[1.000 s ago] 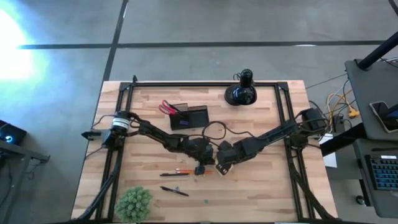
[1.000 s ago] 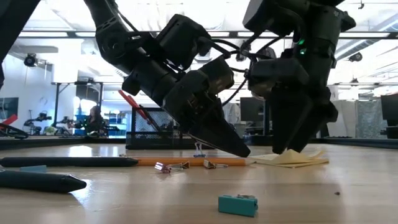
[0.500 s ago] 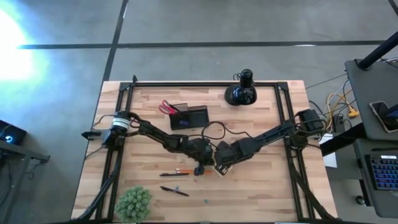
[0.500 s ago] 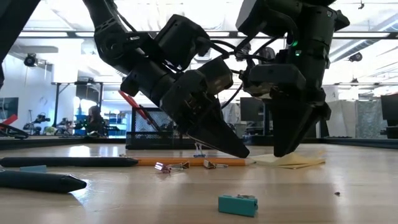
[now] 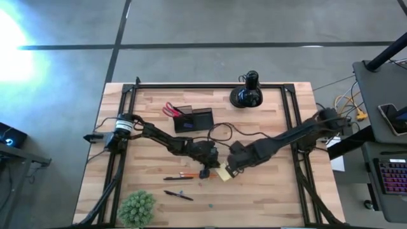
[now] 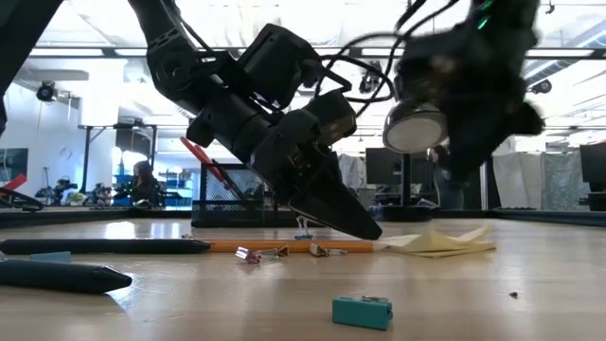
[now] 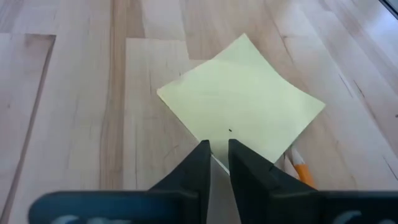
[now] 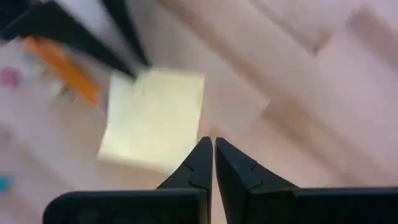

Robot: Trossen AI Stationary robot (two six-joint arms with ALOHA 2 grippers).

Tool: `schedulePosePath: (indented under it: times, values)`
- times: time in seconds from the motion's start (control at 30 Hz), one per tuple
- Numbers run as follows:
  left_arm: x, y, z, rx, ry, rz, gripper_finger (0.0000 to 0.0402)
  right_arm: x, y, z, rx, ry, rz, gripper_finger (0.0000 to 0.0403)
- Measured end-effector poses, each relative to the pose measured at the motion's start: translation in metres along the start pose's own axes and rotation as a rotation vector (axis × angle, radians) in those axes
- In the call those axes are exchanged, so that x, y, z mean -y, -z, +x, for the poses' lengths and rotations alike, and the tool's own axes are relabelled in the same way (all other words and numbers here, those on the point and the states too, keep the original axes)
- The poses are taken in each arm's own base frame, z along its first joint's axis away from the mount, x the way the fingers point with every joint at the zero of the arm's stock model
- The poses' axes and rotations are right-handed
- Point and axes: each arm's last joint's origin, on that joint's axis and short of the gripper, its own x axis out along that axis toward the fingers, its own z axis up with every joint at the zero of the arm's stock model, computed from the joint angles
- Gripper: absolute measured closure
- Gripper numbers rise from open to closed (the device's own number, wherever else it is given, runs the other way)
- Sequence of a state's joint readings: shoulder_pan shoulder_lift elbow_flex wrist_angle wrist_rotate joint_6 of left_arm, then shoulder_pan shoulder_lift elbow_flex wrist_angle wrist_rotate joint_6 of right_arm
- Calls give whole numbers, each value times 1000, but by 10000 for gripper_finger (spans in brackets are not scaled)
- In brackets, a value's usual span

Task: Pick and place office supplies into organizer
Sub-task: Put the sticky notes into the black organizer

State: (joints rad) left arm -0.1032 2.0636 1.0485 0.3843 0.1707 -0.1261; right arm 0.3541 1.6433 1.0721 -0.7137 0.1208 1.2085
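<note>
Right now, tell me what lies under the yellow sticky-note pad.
The sticky-note pad lies on the bare wooden table. An orange pencil lies beside it, with its tip at one edge.

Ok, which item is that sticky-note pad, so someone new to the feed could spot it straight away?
Start at the wooden table in the high view and go to its middle, where the two dark arms meet. Just in front of the left gripper, beside the orange pencil, lies the sticky-note pad. It is the only flat, pale yellow square; its neighbours are thin sticks and tiny clips.
</note>
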Motion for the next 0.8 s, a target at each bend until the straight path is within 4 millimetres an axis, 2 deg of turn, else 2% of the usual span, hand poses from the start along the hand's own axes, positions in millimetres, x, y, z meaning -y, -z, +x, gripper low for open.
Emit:
schedulePosePath:
  times: [0.13,0.27,0.43,0.8]
  values:
    - [0,0,0,0,1,0,362,-6,21,-11,-93,-59,47,390]
    - [0,1,1,0,3,1,362,-14,34,2,-141,-66,66,390]
    - [0,2,1,2,4,1,362,-28,31,24,-152,-106,60,390]
    - [0,2,2,12,5,-23,362,-46,30,48,-209,-69,-33,390]
